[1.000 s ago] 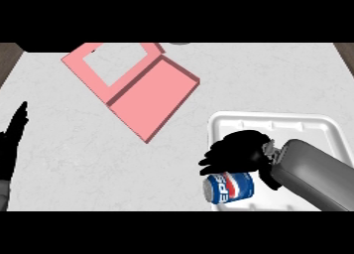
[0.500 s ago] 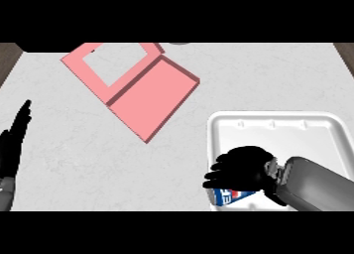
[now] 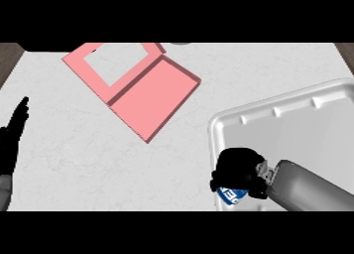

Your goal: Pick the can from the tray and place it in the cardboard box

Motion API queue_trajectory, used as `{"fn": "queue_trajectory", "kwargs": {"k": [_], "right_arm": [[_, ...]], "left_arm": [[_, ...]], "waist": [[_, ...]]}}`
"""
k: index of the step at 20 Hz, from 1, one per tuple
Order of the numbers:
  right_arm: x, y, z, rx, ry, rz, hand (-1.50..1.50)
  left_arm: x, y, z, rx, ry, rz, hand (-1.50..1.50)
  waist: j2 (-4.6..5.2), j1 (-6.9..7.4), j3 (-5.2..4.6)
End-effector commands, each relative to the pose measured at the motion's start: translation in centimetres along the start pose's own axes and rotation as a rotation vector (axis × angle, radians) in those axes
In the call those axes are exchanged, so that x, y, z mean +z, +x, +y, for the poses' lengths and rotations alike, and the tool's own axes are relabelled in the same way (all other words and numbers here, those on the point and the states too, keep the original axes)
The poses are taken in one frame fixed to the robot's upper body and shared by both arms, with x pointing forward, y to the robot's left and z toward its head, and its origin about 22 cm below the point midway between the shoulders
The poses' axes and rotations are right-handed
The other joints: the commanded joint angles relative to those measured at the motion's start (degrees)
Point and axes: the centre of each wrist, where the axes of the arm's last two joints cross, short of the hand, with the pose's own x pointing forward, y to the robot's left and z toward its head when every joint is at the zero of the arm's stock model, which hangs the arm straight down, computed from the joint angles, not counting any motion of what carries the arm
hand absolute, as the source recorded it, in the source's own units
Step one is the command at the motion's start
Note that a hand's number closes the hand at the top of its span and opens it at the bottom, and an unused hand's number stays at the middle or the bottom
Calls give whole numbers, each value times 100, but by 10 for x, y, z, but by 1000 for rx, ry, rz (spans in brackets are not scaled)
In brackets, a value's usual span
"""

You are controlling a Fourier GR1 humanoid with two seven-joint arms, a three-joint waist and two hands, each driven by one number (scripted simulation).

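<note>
Where the white counter (image 3: 77, 149) fills the view, a large white tray (image 3: 311, 134) occupies its right side, with the raised rim showing along the far and left edges. A pink cardboard box (image 3: 153, 94) lies open and flat towards the far left, well apart from the tray. The grey right forearm (image 3: 311, 191) enters from the lower right corner over the tray. The right hand (image 3: 238, 168) sits at the tray's near left corner, fingers curled round the can (image 3: 229, 196) and hiding most of it. The left hand (image 3: 7, 144) rests at the left edge with its fingers straight. Only a blue and white part of the can shows below the right hand. Whether it touches the tray floor cannot be told.
</note>
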Motion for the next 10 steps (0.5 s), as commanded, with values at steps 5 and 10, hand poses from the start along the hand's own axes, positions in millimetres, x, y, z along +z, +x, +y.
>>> {"fn": "queue_trajectory", "kwargs": {"k": [5,10], "right_arm": [[-9,-6,23,91,-133,-13,150],[30,-65,28,-276,-487,439,150]], "left_arm": [[6,7,-10,-1,2,6,0],[3,-10,7,8,10,31,0]], "waist": [[8,-9,5],[22,-247,26]]}}
